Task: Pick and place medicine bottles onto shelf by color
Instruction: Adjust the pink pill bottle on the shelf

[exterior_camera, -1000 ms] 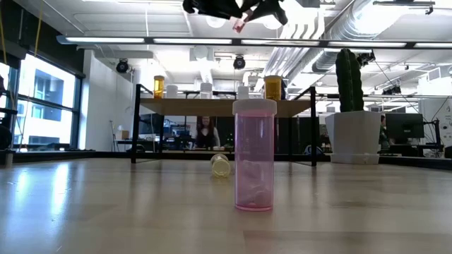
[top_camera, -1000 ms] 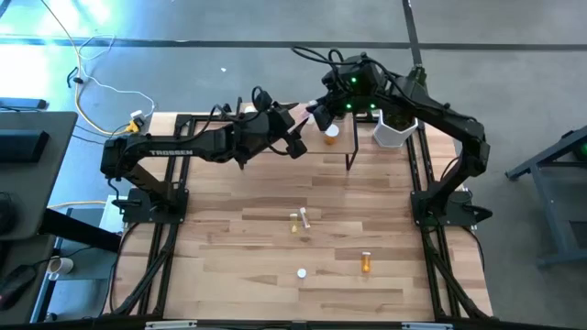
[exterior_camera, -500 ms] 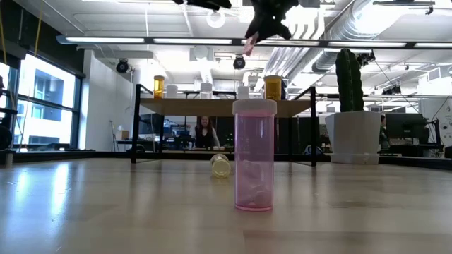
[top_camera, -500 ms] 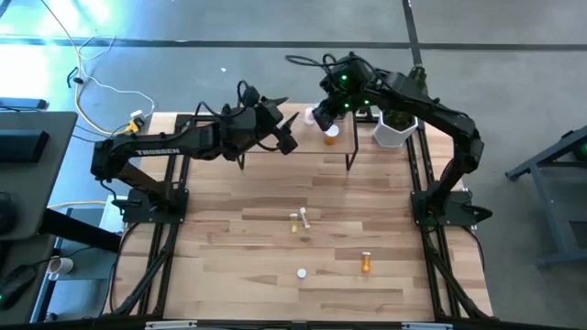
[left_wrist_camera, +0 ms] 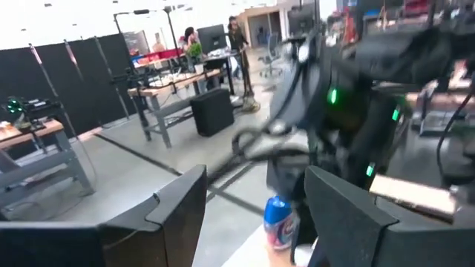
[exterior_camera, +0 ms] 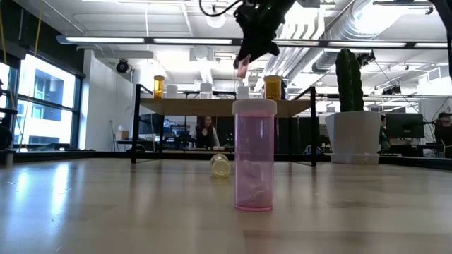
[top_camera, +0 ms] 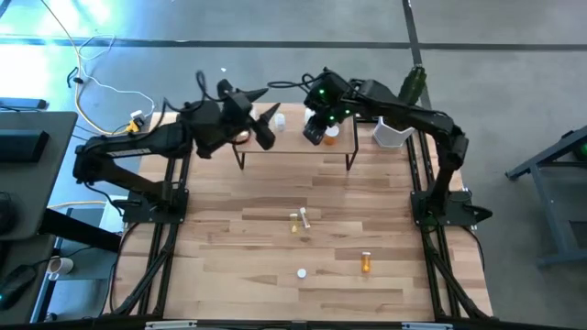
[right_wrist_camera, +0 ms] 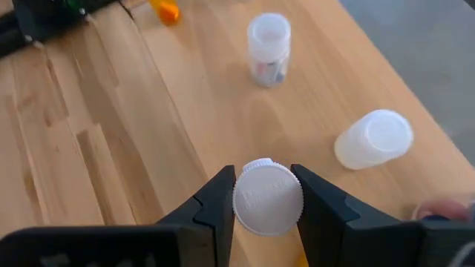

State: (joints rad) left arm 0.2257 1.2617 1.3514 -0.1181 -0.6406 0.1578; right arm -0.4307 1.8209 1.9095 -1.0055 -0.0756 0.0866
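A white-capped bottle (right_wrist_camera: 267, 197) is held clenched by its cap in the right end effector (right_wrist_camera: 266, 199), above the shelf (top_camera: 293, 147) at upper centre; light, rigid, probably slippery. The left end effector (top_camera: 260, 128) is spread open, empty, upper left.

My right gripper (right_wrist_camera: 266, 194) clamps a white-capped bottle (right_wrist_camera: 267, 197) above the shelf (top_camera: 275, 137); 1 pink bottle (exterior_camera: 254, 155) stands upright on the table.

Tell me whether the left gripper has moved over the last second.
Yes. In the high view the left gripper has pulled back toward its own side, from beside the orange bottle to the shelf's left end.
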